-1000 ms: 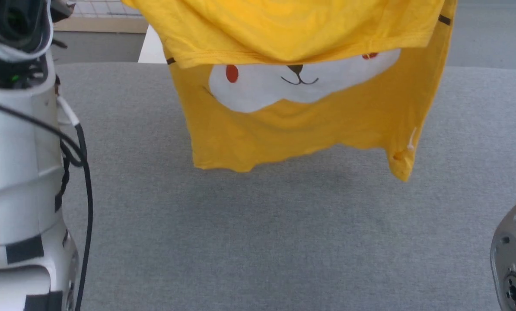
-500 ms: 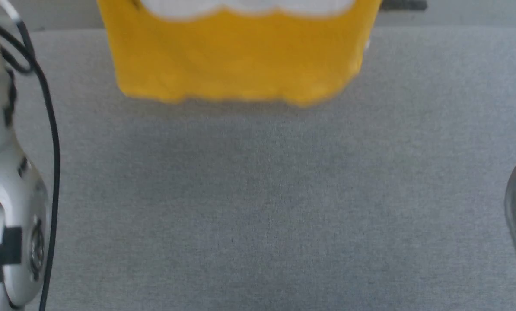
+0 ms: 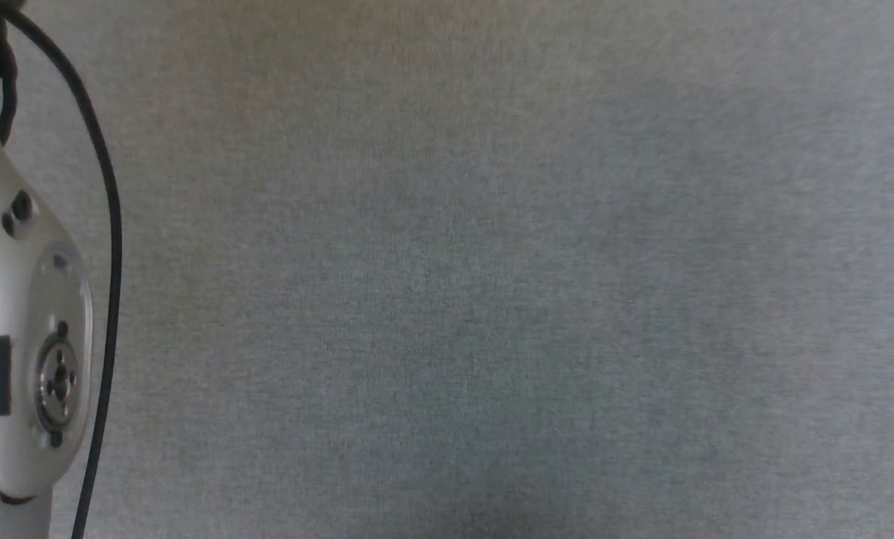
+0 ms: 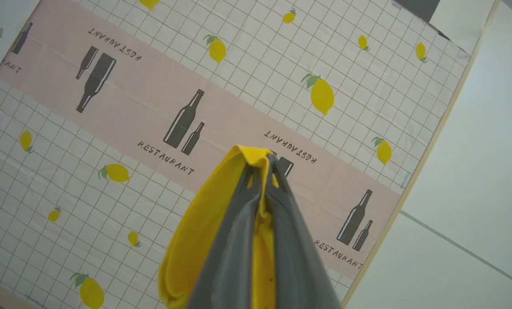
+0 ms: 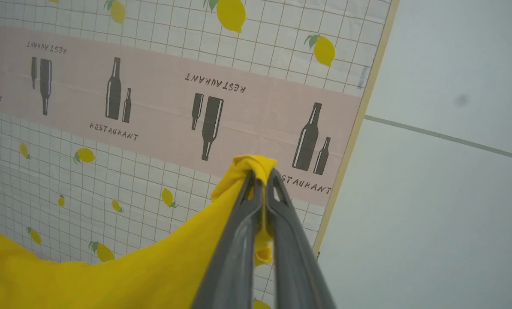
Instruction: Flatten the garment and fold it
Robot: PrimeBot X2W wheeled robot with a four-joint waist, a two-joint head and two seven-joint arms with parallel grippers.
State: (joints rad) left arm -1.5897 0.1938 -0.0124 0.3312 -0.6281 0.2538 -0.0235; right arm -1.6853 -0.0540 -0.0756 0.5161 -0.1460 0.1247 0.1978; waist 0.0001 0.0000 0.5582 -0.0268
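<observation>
The left tool (image 4: 262,168) is clenched on a yellow fold of the garment (image 4: 200,240), and the right tool (image 5: 261,175) pinches another bunched edge. The cloth seems to be held aloft, a lemon-printed sheet (image 4: 110,180) beyond the fingertips, probably so it hangs open before being spread on the grey table (image 3: 492,299).

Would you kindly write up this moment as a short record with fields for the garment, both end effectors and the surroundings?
garment: yellow fabric, pinched at two places
left end effector: shut on the garment, a fold poking past the tips
right end effector: shut on the garment, fabric trailing toward that view's lower left
behind the grips: gridded cloth printed with lemons and bottles
head view: grey fabric surface, pale left arm, black cable
</observation>
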